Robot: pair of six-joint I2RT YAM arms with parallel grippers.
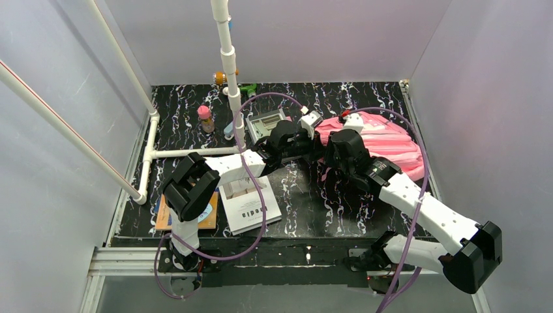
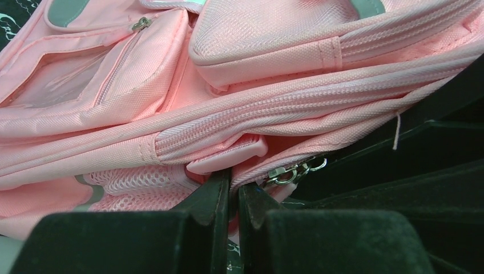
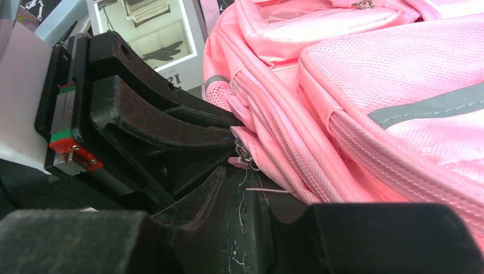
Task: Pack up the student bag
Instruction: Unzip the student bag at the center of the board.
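The student bag (image 1: 391,142) is the one container here (a big one), and its inside is hidden. The long zip (image 2: 274,110) along its side reads as closed, and so does the small pocket zip (image 2: 117,64). The bag lies flat on the black marbled desk (image 1: 313,212) at about 2 o'clock in the overhead view, its near end covered by the two wrists. It is pink woven fabric with ribbed piping, grey strips (image 3: 428,107) on a padded pocket and a mesh side pocket (image 2: 134,182). Two metal zip pulls (image 2: 294,171) hang at its lower edge.

The left pincer (image 2: 234,184) is closed, its tips pressed together on a fold of the pink fabric just at 9 o'clock of those pulls. The right pincer (image 3: 244,184) stands partly apart with desk showing between its fingers. The pulls sit just beyond its tips at 12 o'clock, and it grips nothing that I can see.

At 7 o'clock on the desk a white booklet (image 1: 248,205) lies beside the left arm (image 1: 222,166), which hides most of an orange book (image 1: 162,220). A white frame (image 1: 266,125) sits at 9 o'clock of the bag, its picture too small to read.
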